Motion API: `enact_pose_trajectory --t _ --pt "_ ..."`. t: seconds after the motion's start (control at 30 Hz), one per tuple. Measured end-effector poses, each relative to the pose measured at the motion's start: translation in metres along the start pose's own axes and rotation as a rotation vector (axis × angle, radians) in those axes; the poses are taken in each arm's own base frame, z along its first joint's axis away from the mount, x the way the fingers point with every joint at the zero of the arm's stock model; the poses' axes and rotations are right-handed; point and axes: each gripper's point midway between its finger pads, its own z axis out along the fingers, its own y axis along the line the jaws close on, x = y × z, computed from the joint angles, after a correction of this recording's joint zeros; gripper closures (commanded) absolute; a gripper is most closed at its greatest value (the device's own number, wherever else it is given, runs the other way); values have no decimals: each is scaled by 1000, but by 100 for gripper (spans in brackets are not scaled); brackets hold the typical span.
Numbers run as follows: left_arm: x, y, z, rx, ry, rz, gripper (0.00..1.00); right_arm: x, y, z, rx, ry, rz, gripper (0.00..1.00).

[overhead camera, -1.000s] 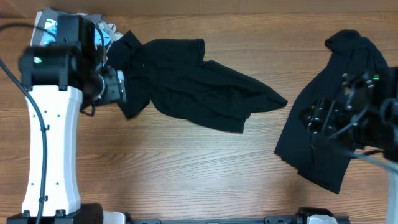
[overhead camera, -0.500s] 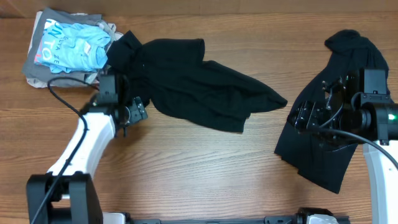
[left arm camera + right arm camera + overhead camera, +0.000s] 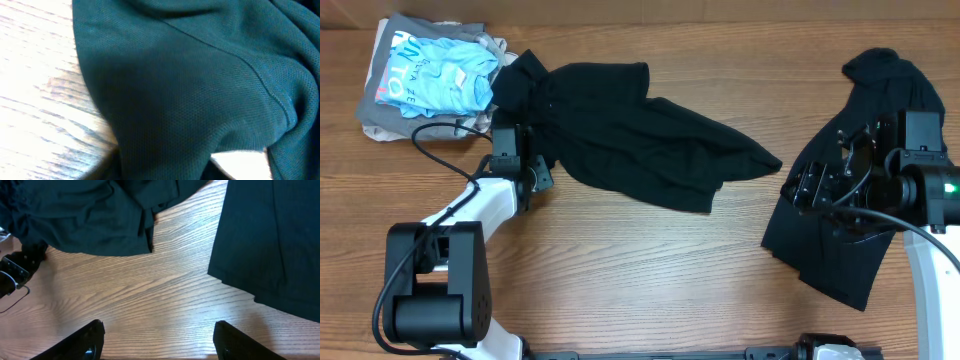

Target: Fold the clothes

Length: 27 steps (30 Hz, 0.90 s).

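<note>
One wooden table [image 3: 650, 270], black garment [image 3: 640, 140] crumpled across centre, second black garment [image 3: 890, 90] bunched at right under right arm, folded stack of light clothes [image 3: 425, 80] far-left corner, left gripper [image 3: 525, 168] at centre garment's left sleeve, jaw state can't tell, right gripper [image 3: 157, 332] spread wide, empty, above bare wood between garments
</note>
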Motion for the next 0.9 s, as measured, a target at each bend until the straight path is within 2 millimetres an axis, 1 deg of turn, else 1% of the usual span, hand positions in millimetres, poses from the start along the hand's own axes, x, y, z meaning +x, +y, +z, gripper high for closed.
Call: enact_pose_trajectory --t 0.13,0.2,0.27,0.3,0.4,0.43,0.47,0.5,0.53,0.57,0.6,0.67,0.7,0.77,0.83,0.9 --pt "6 1 -5 -13 61 4 96 -2 0 0 -2 -7 -2 26" --pt "16 3 -11 -27 137 9 96 -2 0 0 -2 -6 -2 27" --pt "29 6 -24 -47 239 17 96 -2 0 0 -2 -6 -2 26" --pt "33 8 -36 -59 289 22 96 -1 0 0 -2 -6 -2 26" --pt "8 1 -85 -42 289 37 96 1 1 10 -2 10 -14 26" --pt "-2 -1 -97 -33 263 42 96 4 1 18 0 29 -23 26" --pt "-41 -10 -143 14 138 52 96 11 2 34 4 77 -40 26" --pt "-53 -13 -162 32 87 57 96 13 3 42 -1 86 -55 26" --pt "-64 -15 -185 48 40 59 96 16 5 50 -4 100 -72 26" --pt "-72 -16 -203 61 2 60 96 20 8 62 -9 115 -97 25" --pt "-80 -17 -219 76 -42 61 96 23 10 69 -12 130 -108 25" --pt "-94 -19 -250 103 -130 65 96 34 14 88 -19 173 -136 25" --pt "-98 -20 -262 113 -164 65 96 38 16 98 -26 189 -145 25" --pt "-100 -19 -275 123 -198 64 96 38 21 115 -46 185 -162 25" --pt "-98 -18 -278 123 -198 64 96 39 25 128 -63 189 -176 26" --pt "-96 -18 -275 119 -186 65 96 40 33 141 -84 192 -188 26"
